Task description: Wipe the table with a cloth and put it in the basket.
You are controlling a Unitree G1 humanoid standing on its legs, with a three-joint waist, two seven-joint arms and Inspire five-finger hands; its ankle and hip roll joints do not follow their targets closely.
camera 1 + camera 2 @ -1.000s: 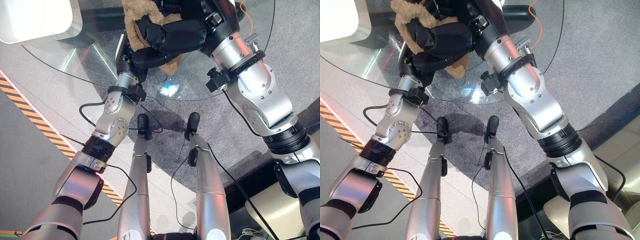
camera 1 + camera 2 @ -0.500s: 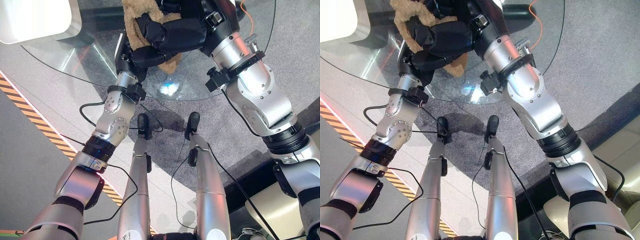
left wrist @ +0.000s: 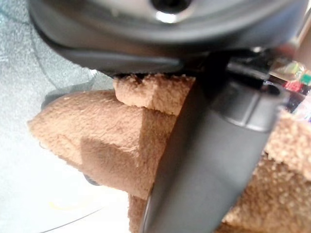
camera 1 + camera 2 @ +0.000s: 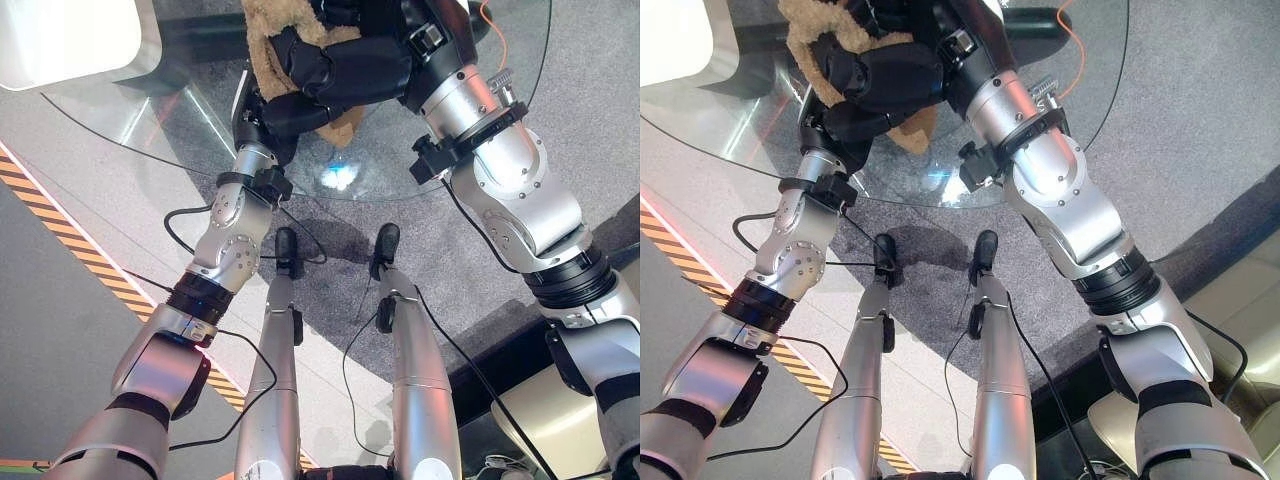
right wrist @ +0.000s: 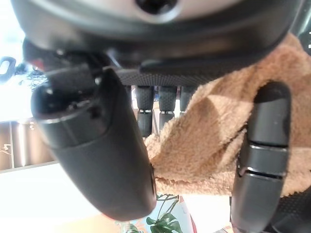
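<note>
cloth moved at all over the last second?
No. The brown cloth is held at the same spot above the glass table, with the left hand and right hand both on it.

cloth [image 4: 268, 30]: bunch unmoved above the glass table [image 4: 150, 110], its brown fringe still below the hands. right hand [image 4: 345, 65]: held still over the table (fingers curled into the cloth). left hand [image 4: 290, 112]: still as well.
</note>
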